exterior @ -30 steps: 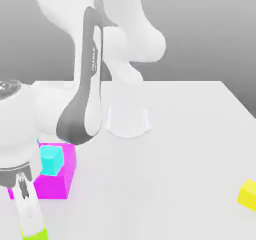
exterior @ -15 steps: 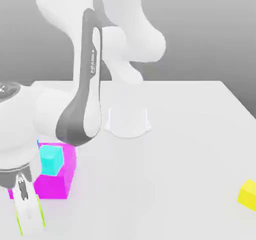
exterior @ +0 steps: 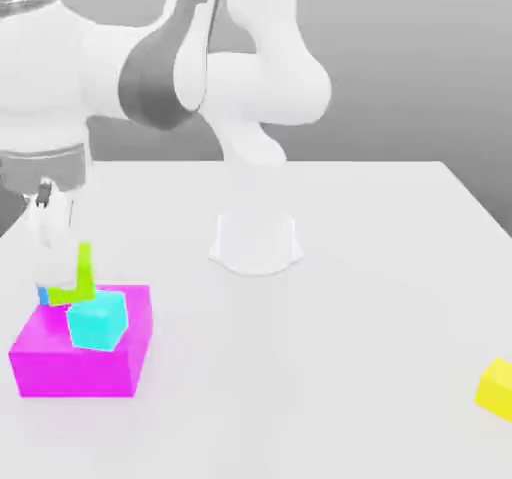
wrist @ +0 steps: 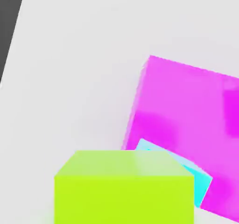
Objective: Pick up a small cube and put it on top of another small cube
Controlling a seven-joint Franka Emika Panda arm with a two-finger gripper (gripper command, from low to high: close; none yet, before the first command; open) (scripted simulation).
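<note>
Above the magenta block (exterior: pixel 75 352), at the exterior view's left, the gripper (exterior: pixel 62 267) is hanging with its fingers clamped on the small lime-green cube (exterior: pixel 76 279), holding it off the table (exterior: pixel 350 367). A cyan cube (exterior: pixel 98 324) is sitting on the block, just below the held cube, while a yellow cube (exterior: pixel 496 387) is lying well apart at the exterior view's right.
</note>
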